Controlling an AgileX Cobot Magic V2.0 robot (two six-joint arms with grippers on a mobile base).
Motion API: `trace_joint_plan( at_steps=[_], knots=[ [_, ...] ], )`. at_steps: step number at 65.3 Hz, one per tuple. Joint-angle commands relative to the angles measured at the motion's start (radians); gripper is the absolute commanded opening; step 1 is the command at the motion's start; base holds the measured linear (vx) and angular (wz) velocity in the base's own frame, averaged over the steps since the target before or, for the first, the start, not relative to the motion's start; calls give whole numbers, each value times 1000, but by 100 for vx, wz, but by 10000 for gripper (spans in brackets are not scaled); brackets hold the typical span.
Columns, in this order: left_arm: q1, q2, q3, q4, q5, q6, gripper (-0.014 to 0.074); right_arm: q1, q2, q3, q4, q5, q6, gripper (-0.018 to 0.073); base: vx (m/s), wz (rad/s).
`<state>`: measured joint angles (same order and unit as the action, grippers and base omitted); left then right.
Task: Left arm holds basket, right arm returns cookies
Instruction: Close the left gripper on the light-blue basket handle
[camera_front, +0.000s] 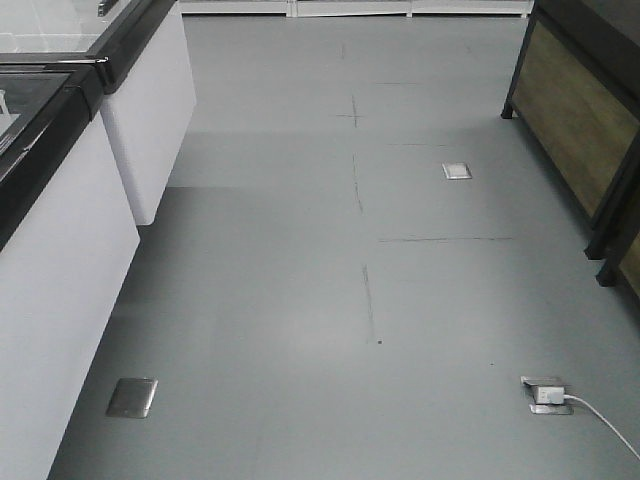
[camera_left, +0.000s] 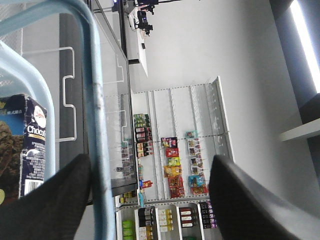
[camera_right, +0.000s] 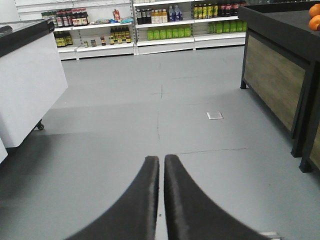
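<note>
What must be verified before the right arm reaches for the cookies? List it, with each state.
1. Basket handle inside the left gripper: ok.
2. Left gripper clamped on the handle: not ok, jaws wide apart.
3. Right gripper empty: ok.
4. Right gripper open for grasping: not ok, shut.
5. Cookie box seen by the right wrist camera: not ok, only floor and shelves.
</note>
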<state>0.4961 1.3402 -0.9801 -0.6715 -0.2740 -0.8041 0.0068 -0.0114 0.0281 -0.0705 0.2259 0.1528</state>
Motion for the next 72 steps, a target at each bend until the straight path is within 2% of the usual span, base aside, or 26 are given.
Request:
trace_joint_plan(
  at_steps=[1, 22, 46, 55, 65, 72],
  knots=[
    [-6, -16, -39, 23, -64, -3, 481, -7, -12, 18, -8, -70, -2, -6, 0, 0],
    [-3, 24, -38, 10, -48, -2, 481, -7, -12, 18, -8, -70, -2, -6, 0, 0],
    [4, 76, -38, -10, -87, -2, 457, -7, -12, 18, -8, -70, -2, -6, 0, 0],
    [4, 79, -39, -10, -97, -3, 390, -7, -12, 18, -8, -70, -2, -6, 0, 0],
    [4, 79, -39, -10, -113, -3, 267, -7, -12, 18, -8, -70, -2, -6, 0, 0],
    [4, 79, -39, -10, -120, -3, 146, -7, -12, 18, -8, -70, -2, -6, 0, 0]
  ],
)
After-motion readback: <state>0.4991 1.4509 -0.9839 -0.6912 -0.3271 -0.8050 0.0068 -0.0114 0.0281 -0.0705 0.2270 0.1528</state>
